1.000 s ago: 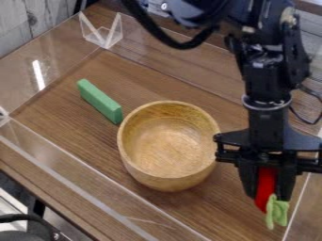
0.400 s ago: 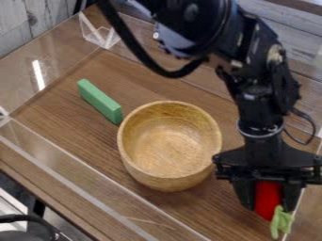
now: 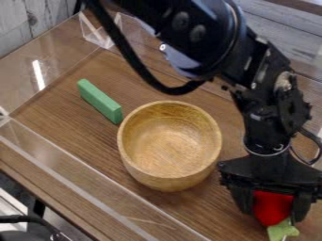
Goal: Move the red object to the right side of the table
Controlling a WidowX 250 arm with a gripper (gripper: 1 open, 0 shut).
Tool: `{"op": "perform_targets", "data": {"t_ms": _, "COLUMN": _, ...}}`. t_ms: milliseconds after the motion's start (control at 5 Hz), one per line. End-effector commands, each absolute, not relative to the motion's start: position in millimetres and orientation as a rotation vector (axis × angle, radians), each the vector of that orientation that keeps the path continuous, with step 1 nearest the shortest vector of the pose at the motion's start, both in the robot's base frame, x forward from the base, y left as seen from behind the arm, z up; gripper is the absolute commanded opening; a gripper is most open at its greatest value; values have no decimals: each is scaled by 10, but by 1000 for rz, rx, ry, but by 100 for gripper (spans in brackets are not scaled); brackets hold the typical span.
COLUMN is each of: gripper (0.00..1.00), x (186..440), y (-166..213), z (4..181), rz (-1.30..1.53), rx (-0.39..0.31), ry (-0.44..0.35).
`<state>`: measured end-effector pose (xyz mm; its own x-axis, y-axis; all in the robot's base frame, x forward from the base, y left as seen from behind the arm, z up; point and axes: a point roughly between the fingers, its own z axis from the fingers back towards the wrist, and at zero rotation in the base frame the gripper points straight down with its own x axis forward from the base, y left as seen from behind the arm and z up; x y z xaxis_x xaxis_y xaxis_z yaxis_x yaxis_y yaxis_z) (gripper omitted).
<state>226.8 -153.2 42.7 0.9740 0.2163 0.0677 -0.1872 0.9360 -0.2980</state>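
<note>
Since earlier: gripper (image 3: 266, 200) lowered, red object (image 3: 273, 209) now at table (image 3: 75, 127) level. Fingers closed, still holding it. We judge it may roll on withdrawal.

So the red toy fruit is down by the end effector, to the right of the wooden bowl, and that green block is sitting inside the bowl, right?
Not quite. The camera view shows the green block lying on the table to the left of the wooden bowl, which is empty. The rest holds: the red toy fruit sits at the end effector, right of the bowl.
</note>
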Motion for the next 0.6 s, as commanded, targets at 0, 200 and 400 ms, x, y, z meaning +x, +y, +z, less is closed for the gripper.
{"op": "perform_targets", "data": {"t_ms": 0, "gripper": 0, "x": 2302, "y": -1546, "z": 457, "rz": 187, "rx": -299, "ry": -129}}
{"op": "perform_targets", "data": {"t_ms": 200, "gripper": 0, "x": 2303, "y": -1547, "z": 410, "rz": 176, "rx": -287, "ry": -122}}
{"op": "perform_targets", "data": {"t_ms": 400, "gripper": 0, "x": 2329, "y": -1555, "z": 439, "rz": 198, "rx": -274, "ry": -118}}
